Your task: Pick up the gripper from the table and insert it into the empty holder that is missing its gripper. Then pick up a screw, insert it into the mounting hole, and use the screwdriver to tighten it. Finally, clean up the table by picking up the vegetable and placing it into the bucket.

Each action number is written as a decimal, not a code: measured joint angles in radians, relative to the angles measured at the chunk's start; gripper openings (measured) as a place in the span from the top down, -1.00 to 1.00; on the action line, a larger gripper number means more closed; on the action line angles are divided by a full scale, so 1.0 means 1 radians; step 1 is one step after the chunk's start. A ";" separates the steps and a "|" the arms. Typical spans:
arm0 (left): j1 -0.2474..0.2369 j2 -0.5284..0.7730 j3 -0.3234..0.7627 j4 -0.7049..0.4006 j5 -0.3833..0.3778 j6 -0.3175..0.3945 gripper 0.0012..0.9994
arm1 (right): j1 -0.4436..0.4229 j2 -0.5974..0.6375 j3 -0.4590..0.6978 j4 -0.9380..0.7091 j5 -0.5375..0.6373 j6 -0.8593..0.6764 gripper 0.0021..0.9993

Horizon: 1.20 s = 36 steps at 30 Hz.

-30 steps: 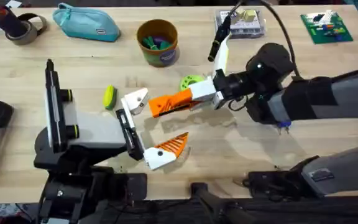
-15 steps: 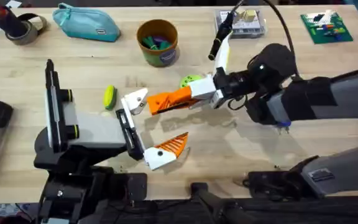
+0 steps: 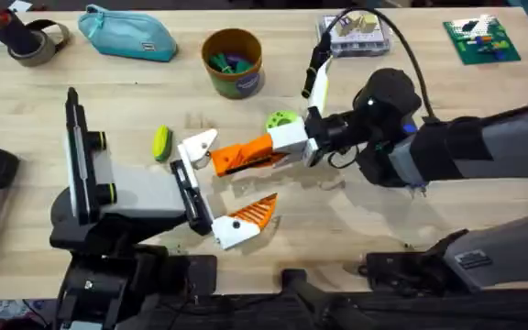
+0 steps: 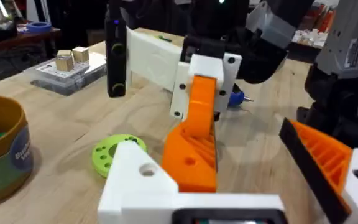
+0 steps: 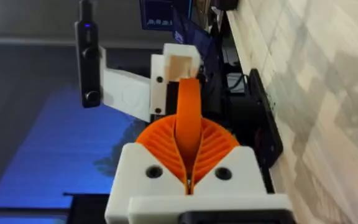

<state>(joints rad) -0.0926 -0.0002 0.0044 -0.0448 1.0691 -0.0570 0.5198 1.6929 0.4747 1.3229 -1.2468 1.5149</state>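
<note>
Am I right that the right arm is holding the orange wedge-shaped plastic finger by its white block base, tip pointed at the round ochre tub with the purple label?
Not quite. In the overhead view the right gripper does hold the orange wedge-shaped plastic finger, but by its tip, and its base points at the left gripper's empty white holder, not the round ochre tub, which stands farther back.

Even bright overhead light, soft shadows, blurred near foreground

Orange gripper point(image 3: 246, 154) touching white holder point(image 3: 198, 147)
</note>
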 joint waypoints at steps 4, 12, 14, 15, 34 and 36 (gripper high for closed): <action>0.000 0.000 0.000 0.002 0.001 0.000 -0.98 | 0.001 0.001 0.000 0.066 0.004 -0.009 0.97; 0.000 0.000 0.000 0.003 0.002 0.000 -0.98 | 0.001 0.000 0.000 0.067 0.001 -0.009 0.97; 0.000 0.000 0.000 0.003 0.002 0.000 -0.98 | 0.001 0.001 0.000 0.067 0.002 -0.009 0.97; 0.000 0.000 0.000 0.003 0.002 0.000 -0.98 | 0.001 0.001 0.000 0.067 0.003 -0.009 0.97; 0.005 0.000 -0.001 -0.031 -0.029 -0.013 -0.98 | 0.056 -0.001 0.001 -0.052 0.125 -0.096 0.96; 0.006 0.000 -0.001 -0.034 -0.036 -0.016 -0.98 | 0.058 -0.001 0.010 -0.071 0.125 -0.112 0.96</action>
<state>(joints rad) -0.0868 0.0002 0.0036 -0.0784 1.0329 -0.0731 0.5774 1.6920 0.4850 1.2515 -1.1220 1.4028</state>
